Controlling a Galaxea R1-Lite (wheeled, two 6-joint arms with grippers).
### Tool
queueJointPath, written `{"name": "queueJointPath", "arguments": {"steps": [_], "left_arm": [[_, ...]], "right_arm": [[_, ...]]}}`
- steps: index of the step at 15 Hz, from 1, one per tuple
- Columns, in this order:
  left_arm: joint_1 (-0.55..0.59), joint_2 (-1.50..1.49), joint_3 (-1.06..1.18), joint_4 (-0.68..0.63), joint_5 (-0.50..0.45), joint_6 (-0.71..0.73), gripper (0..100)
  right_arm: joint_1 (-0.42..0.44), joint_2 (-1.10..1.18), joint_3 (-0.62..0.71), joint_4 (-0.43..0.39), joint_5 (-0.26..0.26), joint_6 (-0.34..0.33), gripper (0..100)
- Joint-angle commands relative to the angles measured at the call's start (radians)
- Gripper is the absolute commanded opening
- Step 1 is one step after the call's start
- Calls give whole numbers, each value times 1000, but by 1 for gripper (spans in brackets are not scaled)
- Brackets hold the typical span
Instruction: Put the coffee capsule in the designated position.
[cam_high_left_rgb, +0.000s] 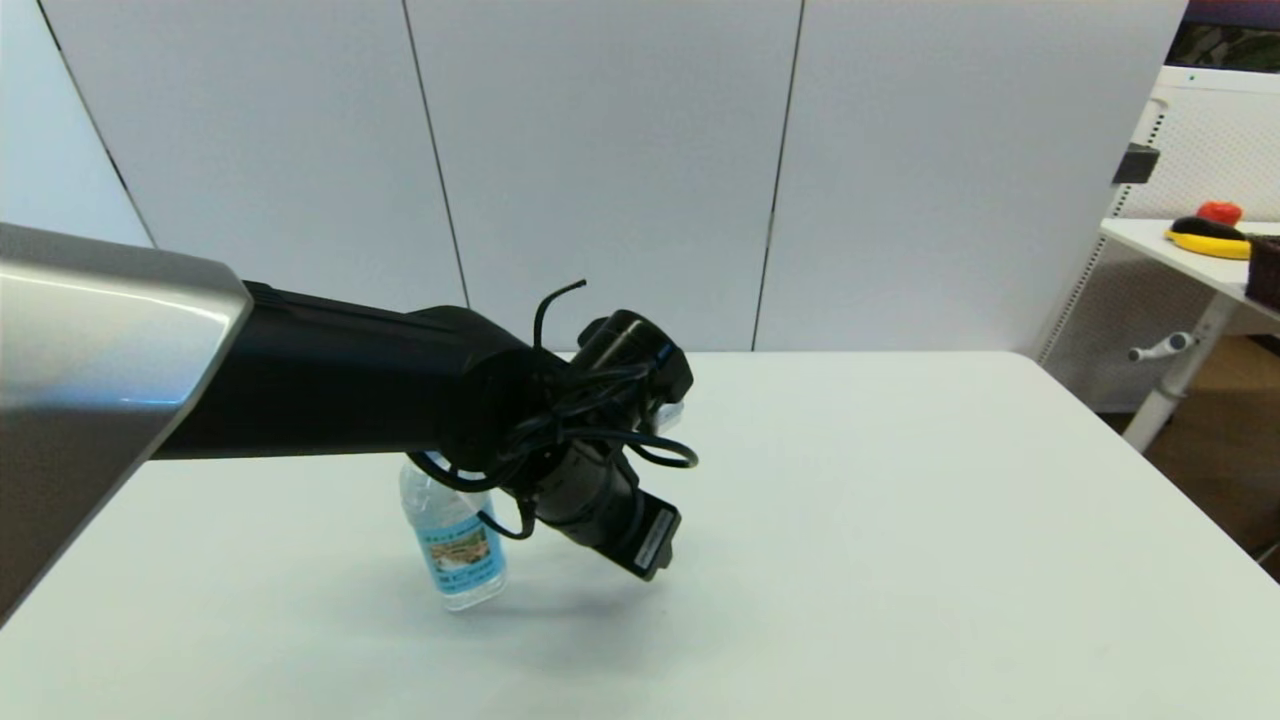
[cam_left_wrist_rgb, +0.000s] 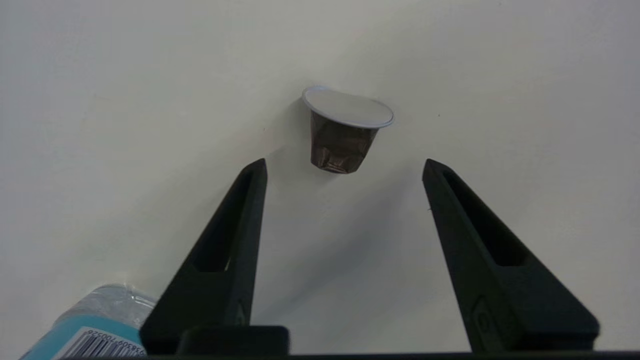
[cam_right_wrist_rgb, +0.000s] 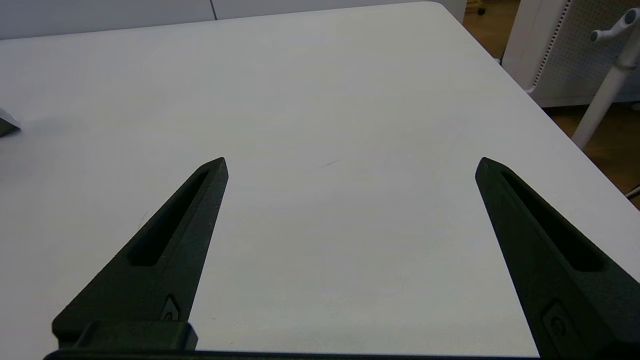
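The coffee capsule (cam_left_wrist_rgb: 345, 135), a small dark brown cup with a flat pale rimmed top, lies tipped on the white table (cam_left_wrist_rgb: 500, 75) in the left wrist view. My left gripper (cam_left_wrist_rgb: 345, 162) is open just short of it, one finger to each side, touching nothing. In the head view the left arm's wrist (cam_high_left_rgb: 600, 480) reaches over the table's middle and covers the capsule. My right gripper (cam_right_wrist_rgb: 352, 160) hangs open over bare table with nothing between its fingers.
A clear water bottle (cam_high_left_rgb: 455, 550) with a blue label stands right beside the left wrist, and its base shows close to one left finger (cam_left_wrist_rgb: 95, 325). A side table (cam_high_left_rgb: 1180, 245) with a yellow banana stands beyond the table's right edge.
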Motion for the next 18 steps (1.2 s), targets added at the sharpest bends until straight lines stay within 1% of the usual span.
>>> {"name": "queueJointPath", "arguments": {"steps": [1, 4, 6, 8, 10, 13, 16, 18], "left_arm": [[-26, -71, -100, 31, 4, 4, 100], [-26, -150, -215, 91, 18, 4, 100], [16, -205, -244, 91, 55, 11, 100], [89, -286, -238, 87, 91, 17, 100], [184, -361, -208, 95, 127, 26, 100], [337, -513, -89, 91, 133, 29, 100], [549, -728, 75, 86, 134, 46, 100], [675, -897, 197, 40, 134, 60, 100]], "right_arm": [[0, 1, 0, 0, 0, 1, 100], [0, 1, 0, 0, 0, 0, 100], [0, 1, 0, 0, 0, 1, 100], [0, 1, 0, 0, 0, 1, 100], [0, 1, 0, 0, 0, 0, 100], [0, 1, 0, 0, 0, 0, 100], [0, 1, 0, 0, 0, 0, 100], [0, 1, 0, 0, 0, 1, 100]]}}
